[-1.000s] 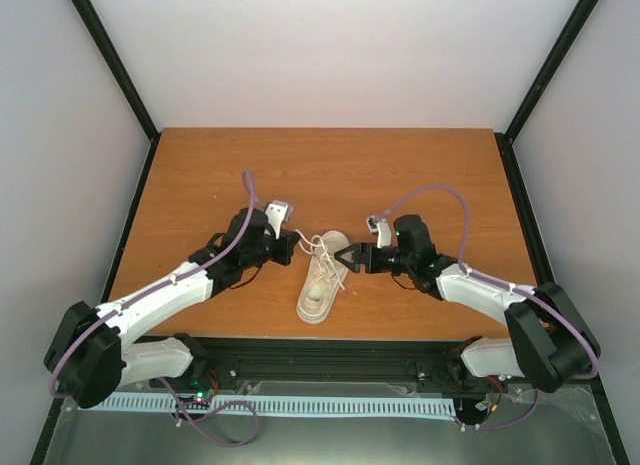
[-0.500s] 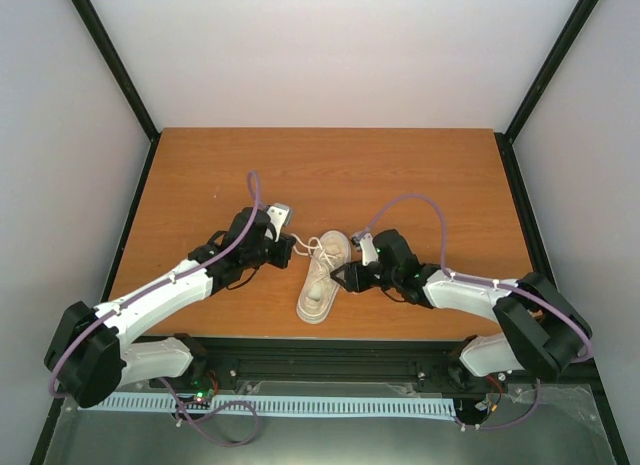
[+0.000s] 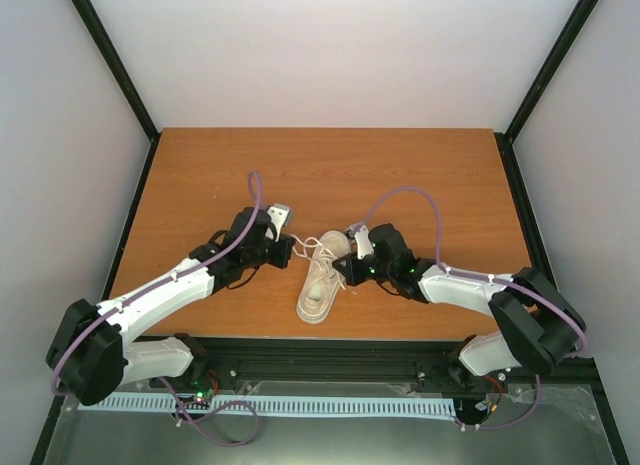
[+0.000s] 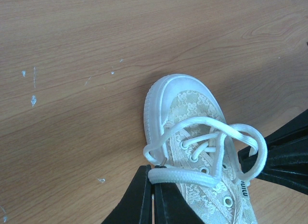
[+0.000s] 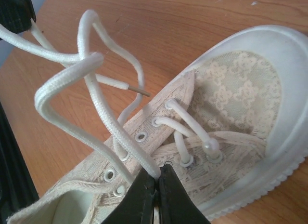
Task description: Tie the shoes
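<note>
On the table [image 3: 200,175], the sneaker [image 3: 318,285] lies near-to-far, toe farthest.

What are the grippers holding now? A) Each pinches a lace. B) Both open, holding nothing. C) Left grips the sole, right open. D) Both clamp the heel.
A: the wrist views show the left gripper and right gripper each shut on a lace strand by the shoe.

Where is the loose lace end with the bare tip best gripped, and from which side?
Probably just behind the bare tip, on the straight stretch of the lace end that sticks out free beside the sneaker. Come from above, closing across it; nothing covers it. The left gripper and right gripper are each shut on another part of the lace, so one must let go first.
</note>
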Robot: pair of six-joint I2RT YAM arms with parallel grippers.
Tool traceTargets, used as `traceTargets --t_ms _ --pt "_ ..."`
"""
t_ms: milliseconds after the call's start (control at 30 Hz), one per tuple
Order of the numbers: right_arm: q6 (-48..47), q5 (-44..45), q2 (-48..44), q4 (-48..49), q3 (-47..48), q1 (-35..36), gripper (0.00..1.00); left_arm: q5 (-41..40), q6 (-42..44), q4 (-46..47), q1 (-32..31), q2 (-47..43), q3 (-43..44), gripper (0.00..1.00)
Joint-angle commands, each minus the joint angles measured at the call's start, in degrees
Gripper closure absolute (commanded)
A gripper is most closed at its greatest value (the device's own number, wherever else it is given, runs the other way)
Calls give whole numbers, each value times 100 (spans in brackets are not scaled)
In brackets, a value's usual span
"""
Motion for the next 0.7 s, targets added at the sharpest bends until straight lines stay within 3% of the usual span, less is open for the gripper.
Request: traceTargets --t_ms 0,133,333,667 --pt "66 770 -365 -219 0 23 97 -318 -300 -48 185 -61 101 99" --pt "831 2197 -609 -1495 41 -364 97 -859 -988 -339 859 -73 -257 99" --pt "1841 2150 -1117 -2495 -515 -1612 97 -661 -1669 -373 1682 -244 -967 99" --pt "2902 2975 -2448 -3225 -1166 -1943 97 -672 -2099 -625 2150 -761 -1313 99"
